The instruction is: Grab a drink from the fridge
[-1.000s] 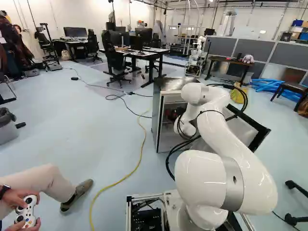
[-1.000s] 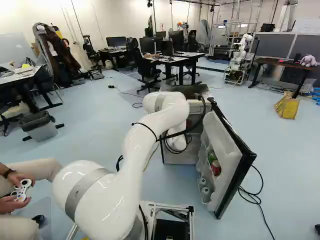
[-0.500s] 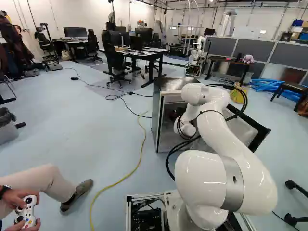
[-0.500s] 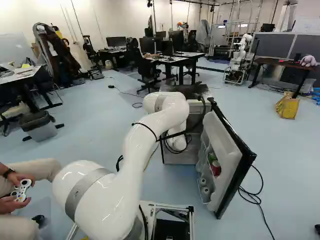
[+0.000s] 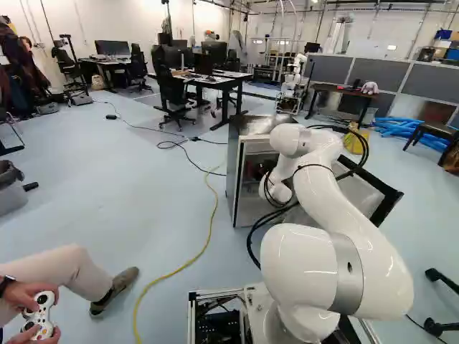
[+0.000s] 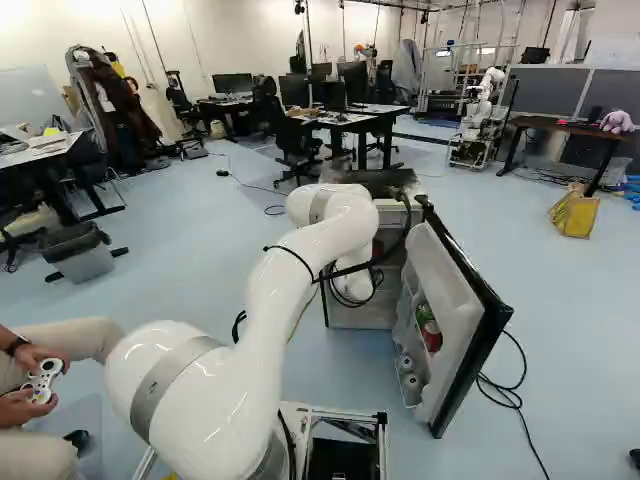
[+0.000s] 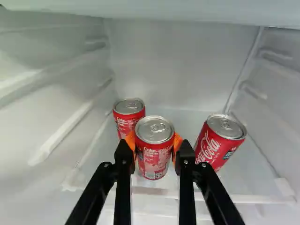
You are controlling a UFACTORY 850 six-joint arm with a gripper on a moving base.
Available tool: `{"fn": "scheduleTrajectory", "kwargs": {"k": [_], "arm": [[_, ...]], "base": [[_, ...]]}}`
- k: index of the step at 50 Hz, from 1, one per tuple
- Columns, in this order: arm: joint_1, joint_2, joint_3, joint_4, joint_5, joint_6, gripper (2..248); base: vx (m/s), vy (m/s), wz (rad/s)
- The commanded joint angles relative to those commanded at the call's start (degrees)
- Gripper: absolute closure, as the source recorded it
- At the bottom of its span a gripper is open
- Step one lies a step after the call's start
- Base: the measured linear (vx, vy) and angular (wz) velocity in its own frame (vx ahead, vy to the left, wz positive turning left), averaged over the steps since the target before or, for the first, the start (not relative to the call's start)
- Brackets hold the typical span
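Observation:
Inside the open fridge (image 5: pixel 254 125), at the left base view's middle, part of my dark gripper (image 5: pixel 262 169) shows beside the white wrist. In the wrist view the gripper (image 7: pixel 155 146) is shut on a red drink can (image 7: pixel 154 161), an orange pad against either side. This can stands upright, its silver top facing the camera. Close behind it, on the left finger's side, is a second red can (image 7: pixel 125 123). A third red can (image 7: pixel 219 143) stands apart, beyond the right finger. The held can's lower edge shows, but whether it touches the shelf I cannot tell.
The fridge door (image 6: pixel 462 290) hangs open right of the arm, with a red can (image 6: pixel 431 336) in its rack. Fridge walls (image 7: pixel 56 89) flank the gripper. A seated person's leg (image 5: pixel 79 276) is left of the base. Another robot (image 6: pixel 478 125) stands far back.

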Motion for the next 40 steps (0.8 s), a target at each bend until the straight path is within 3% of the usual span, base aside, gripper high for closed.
{"fn": "scheduleTrajectory", "kwargs": {"k": [26,40], "arm": [[-0.03,3.65,3.29,0.00,0.00,0.00,155],[-0.31,5.95,7.42,0.00,0.00,0.00,155]], "base": [[0.000,0.000,0.000],[0.000,0.000,0.000]]}}
